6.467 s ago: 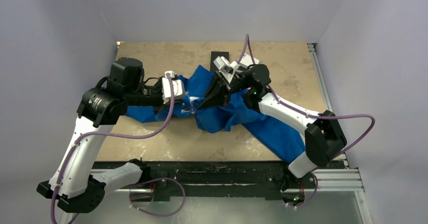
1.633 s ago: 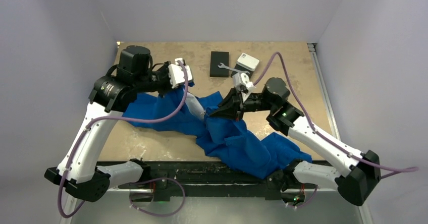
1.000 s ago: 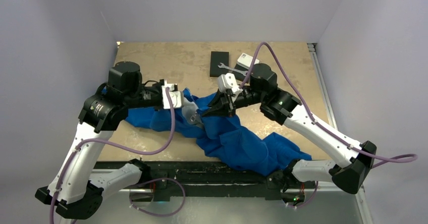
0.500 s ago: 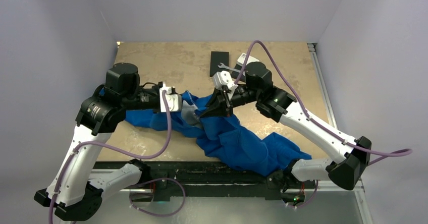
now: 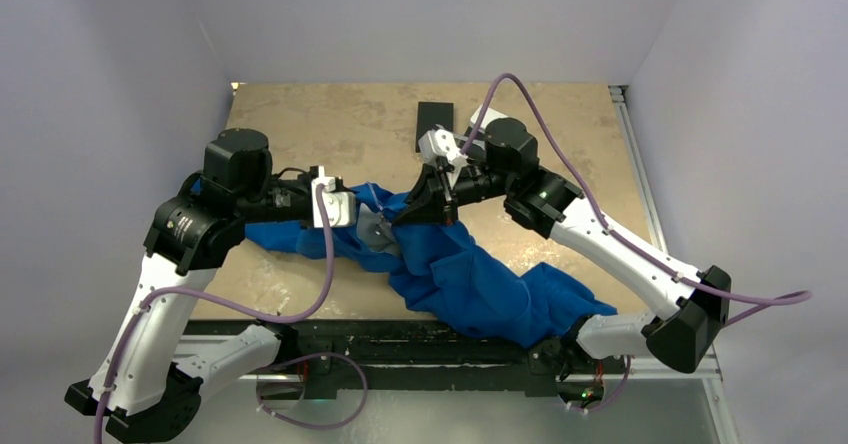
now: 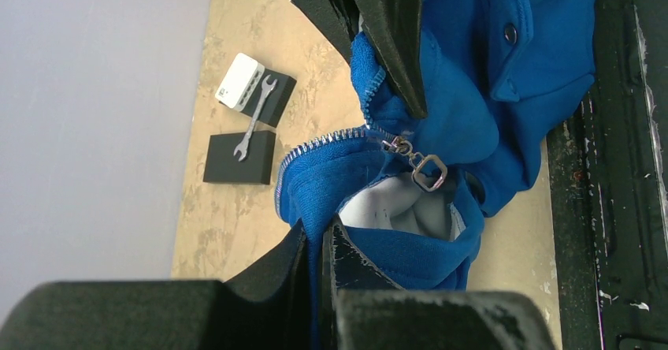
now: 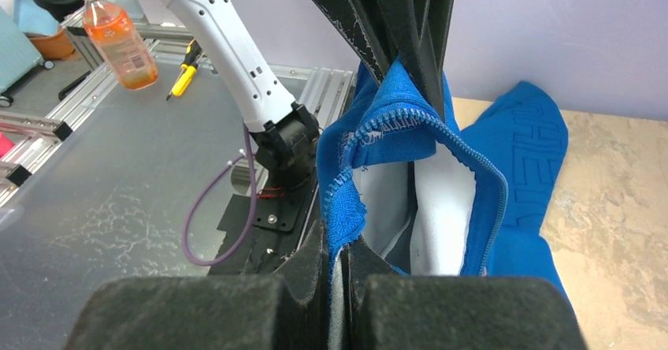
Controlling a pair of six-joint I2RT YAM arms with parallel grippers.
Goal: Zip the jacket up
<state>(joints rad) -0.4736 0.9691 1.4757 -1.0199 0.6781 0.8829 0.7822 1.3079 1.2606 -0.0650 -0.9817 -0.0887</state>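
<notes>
Jacket (image 5: 470,274) bunched on table (image 5: 300,124), front edge lifted; left gripper (image 6: 317,240) and right gripper (image 7: 337,249) both clenched on its zipper hem; zipper pull (image 6: 426,170) dangling, lining exposed; zipping looks barely started, nearly the full run left.

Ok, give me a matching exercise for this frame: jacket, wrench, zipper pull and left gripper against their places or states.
1 jacket
2 wrench
3 zipper pull
4 left gripper

A lying by the white box
B shut on blue fabric
C dangling, held by neither gripper
D crumpled on the table, pale lining showing

Pairs: 1-D, 2-A, 3-C, 4-B
</notes>
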